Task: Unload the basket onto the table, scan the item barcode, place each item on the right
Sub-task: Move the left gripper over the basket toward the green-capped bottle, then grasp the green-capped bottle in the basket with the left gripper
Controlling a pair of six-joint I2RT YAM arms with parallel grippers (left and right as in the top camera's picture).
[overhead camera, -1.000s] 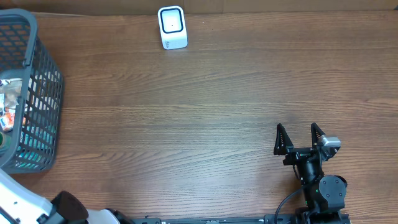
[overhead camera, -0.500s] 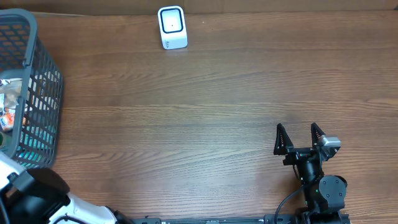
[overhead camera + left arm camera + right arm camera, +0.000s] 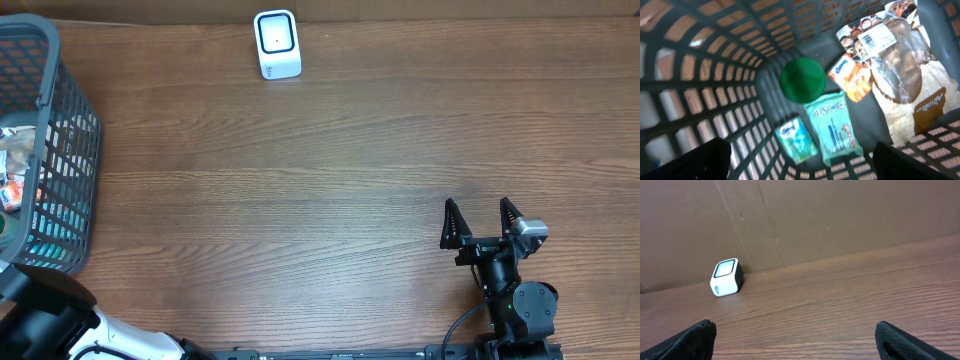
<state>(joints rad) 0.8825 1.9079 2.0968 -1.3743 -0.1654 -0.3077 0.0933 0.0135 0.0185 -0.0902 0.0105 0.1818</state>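
Note:
Several items lie in the grey mesh basket (image 3: 70, 130) at the table's left edge. Looking down into it, the left wrist view shows a green round lid (image 3: 802, 80), an orange tissue pack (image 3: 849, 77), a teal wipes pack (image 3: 832, 125), a small blue-green pack (image 3: 796, 138) and a large clear bag (image 3: 905, 75) with a barcode label (image 3: 876, 36). My left gripper (image 3: 800, 167) hangs open above them, touching nothing. The white scanner (image 3: 277, 44) stands at the table's far edge. My right gripper (image 3: 483, 222) rests open and empty at the near right.
The basket's walls (image 3: 700, 75) close in around the left gripper. A brown cardboard wall (image 3: 815, 215) stands behind the scanner (image 3: 726, 277). Bare wooden tabletop (image 3: 330, 190) stretches between basket, scanner and right arm. The left arm (image 3: 50, 325) fills the near left corner.
The left arm has swung further left at the near corner, by the basket's near end. The right arm has not moved.

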